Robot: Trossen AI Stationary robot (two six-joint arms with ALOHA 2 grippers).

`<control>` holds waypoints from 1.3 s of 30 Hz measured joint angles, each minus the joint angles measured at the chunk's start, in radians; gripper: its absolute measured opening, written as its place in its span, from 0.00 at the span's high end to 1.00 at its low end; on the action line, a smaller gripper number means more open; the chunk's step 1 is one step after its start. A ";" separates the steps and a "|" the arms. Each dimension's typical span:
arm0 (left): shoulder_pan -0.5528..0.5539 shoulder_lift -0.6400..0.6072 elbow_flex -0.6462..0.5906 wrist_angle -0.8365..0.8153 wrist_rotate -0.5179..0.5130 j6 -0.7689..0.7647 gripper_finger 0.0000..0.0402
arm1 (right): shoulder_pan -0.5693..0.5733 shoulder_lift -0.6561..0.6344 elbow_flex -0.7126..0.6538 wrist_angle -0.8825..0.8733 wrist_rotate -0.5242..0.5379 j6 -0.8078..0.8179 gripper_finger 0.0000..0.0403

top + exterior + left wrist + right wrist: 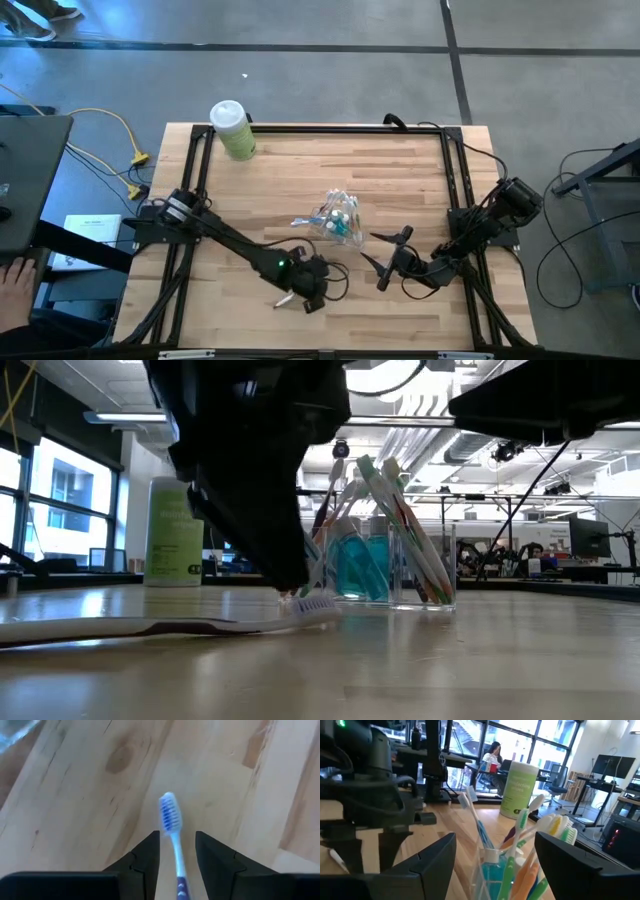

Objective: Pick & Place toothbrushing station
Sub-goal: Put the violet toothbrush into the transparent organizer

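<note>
A white toothbrush with blue bristles [170,817] lies flat on the wooden table near its front edge; it also shows in the low view [160,626]. My left gripper [177,836] is open, pointing down, with one finger on each side of the brush's neck; I see no touch. It also shows in the high view [312,288]. A clear plastic cup [340,220] stands mid-table holding several toothbrushes and teal tubes [360,565]. My right gripper [376,256] is open, to the cup's right and nearer the table's front edge, facing the cup [502,862].
A pale-green bottle with a white cap [233,130] stands at the table's far left corner. A black frame [330,128] runs along the table's far and side edges. A person's hand [12,272] shows beyond the left edge.
</note>
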State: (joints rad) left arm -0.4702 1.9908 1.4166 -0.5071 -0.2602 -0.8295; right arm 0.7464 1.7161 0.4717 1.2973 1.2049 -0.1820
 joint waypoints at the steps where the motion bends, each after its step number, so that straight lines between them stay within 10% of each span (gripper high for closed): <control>1: 0.005 0.001 0.000 -0.004 0.009 -0.002 0.71 | 0.000 0.000 0.000 -0.001 0.000 0.002 0.35; 39: 0.044 0.078 0.003 0.028 0.089 0.000 0.71 | 0.006 0.000 0.000 -0.016 -0.005 0.012 0.35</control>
State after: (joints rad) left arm -0.4262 2.0692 1.4199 -0.4795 -0.1711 -0.8291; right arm 0.7528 1.7157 0.4720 1.2815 1.1995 -0.1696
